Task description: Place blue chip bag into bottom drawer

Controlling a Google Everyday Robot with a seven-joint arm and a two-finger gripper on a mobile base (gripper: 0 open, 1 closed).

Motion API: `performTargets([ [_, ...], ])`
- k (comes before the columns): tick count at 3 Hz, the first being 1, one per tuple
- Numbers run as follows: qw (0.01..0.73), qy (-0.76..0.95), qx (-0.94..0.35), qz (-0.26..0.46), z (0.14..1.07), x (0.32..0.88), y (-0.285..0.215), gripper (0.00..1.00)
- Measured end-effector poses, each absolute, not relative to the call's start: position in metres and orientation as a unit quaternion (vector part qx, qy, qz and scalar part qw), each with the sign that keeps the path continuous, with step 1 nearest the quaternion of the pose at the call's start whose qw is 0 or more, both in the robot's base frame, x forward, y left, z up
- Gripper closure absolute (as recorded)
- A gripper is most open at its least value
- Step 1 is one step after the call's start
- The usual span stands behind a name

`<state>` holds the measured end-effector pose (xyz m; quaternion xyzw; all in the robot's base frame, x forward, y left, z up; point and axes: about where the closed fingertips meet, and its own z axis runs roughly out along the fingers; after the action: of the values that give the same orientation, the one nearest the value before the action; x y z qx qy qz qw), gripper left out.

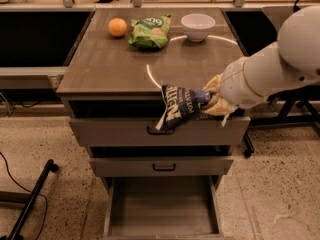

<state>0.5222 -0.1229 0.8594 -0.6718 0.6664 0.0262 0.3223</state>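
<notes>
The blue chip bag (179,109) is dark navy with white lettering. It hangs in the air in front of the cabinet's top drawer front, past the front edge of the cabinet top. My gripper (210,102) is shut on the bag's right end, at the end of the white arm that comes in from the right. The bottom drawer (162,211) is pulled open below, a plain grey tray with nothing in it. The bag is well above it.
On the cabinet top (110,64) lie an orange (117,27), a green chip bag (150,31) and a white bowl (198,26) at the back. Two upper drawers with black handles (164,167) stand slightly open. A black stand leg (30,199) lies on the floor at left.
</notes>
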Motion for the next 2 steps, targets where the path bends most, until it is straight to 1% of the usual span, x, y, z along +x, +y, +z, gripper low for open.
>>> performTargets([
  [1,0.287,0.671,-0.680,0.072,0.7966,0.5116,-0.1196,1.00],
  [2,0.287,0.671,-0.680,0.072,0.7964,0.5116,-0.1196,1.00],
])
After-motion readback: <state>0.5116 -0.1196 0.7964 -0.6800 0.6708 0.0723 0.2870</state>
